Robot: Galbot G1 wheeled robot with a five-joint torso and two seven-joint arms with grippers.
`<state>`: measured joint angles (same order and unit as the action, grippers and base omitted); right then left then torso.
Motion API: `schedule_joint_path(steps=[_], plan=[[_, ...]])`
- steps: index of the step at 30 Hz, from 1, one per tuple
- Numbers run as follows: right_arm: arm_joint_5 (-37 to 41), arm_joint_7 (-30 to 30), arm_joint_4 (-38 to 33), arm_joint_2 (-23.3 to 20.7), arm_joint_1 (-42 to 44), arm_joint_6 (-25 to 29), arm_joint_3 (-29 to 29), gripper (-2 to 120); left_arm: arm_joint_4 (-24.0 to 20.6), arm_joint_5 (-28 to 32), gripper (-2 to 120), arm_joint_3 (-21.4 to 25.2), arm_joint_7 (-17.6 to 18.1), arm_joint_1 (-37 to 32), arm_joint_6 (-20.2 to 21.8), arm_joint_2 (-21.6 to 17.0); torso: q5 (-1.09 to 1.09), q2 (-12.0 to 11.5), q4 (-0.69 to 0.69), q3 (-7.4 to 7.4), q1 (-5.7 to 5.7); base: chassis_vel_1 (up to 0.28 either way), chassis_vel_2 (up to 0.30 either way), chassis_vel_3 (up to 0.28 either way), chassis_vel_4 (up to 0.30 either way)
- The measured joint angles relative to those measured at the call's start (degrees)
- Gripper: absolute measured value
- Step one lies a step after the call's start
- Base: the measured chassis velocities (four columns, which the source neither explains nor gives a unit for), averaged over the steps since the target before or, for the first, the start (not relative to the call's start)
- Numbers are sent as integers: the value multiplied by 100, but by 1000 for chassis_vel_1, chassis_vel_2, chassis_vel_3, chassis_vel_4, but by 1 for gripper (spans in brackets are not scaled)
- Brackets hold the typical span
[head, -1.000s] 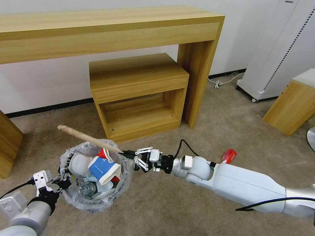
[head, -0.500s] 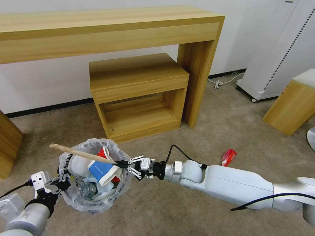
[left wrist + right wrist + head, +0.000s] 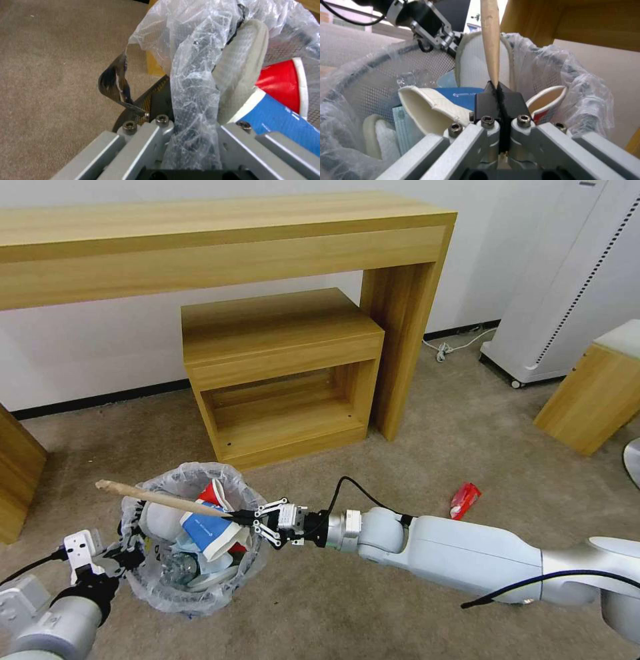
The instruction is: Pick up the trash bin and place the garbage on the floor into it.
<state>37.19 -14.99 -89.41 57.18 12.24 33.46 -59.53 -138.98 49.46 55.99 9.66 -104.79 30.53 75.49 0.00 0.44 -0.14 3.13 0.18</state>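
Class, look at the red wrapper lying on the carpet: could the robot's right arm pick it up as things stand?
Probably not yet. The right tool is shut on the wooden stick over the bin; the wrapper lies uncovered beside that arm.

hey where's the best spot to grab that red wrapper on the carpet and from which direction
Probably the red wrapper's middle, across its narrow width, coming straight down from above. It lies low on the open floor, apart from the furniture, so nothing blocks the top. The right end effector holds the wooden stick over the trash bin; the left end effector clamps the rim.
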Motion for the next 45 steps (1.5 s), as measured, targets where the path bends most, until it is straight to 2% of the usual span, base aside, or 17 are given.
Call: schedule_joint_path(steps=[4,6,8,9,15,23,28,29,32,33,36,45], plan=[[-3,-7,43,12,-57,-51,-90,17,-68,27,1,8,2,-40,0,2,0,0,0,0,0,0,0,0,0],[-3,-9,48,13,-59,-53,-96,18,-74,36,1,11,2,-44,0,0,0,0,0,0,0,0,0,0,0],[-7,-17,89,27,-62,-61,-135,30,-116,85,1,38,7,-63,0,-25,1,0,0,0,0,0,0,0,0],[-7,-17,89,27,-62,-61,-135,30,-116,85,1,38,7,-63,0,-25,1,0,0,0,0,0,0,0,0],[-22,-13,98,63,-48,-61,-153,51,-125,103,1,36,17,-86,-9,-20,0,0,0,0,0,0,0,0,0],[-12,70,22,48,-92,-61,-133,54,-41,146,1,-1,20,-103,-11,-37,0,0,0,0,0,0,0,0,0],[33,177,-72,3,-78,-64,-62,73,53,163,1,-29,22,-106,3,-55,0,0,0,0,0,0,0,0,0],[33,177,-72,3,-78,-64,-62,73,53,163,1,-29,22,-106,3,-55,0,0,0,0,0,0,0,0,0],[49,184,-116,-39,-73,-65,-8,88,115,163,1,-49,29,-100,11,-62,0,0,0,0,0,0,0,0,0],[49,184,-116,-39,-73,-65,-8,88,115,163,1,-49,29,-100,11,-62,0,0,0,0,0,0,0,0,0],[50,181,-133,-80,-57,-61,19,99,196,156,1,-77,37,-103,22,-77,0,0,0,0,0,0,0,0,0],[111,176,-268,-140,34,-38,98,100,326,114,1,-91,43,-107,28,-106,0,0,0,0,0,0,0,0,0]])
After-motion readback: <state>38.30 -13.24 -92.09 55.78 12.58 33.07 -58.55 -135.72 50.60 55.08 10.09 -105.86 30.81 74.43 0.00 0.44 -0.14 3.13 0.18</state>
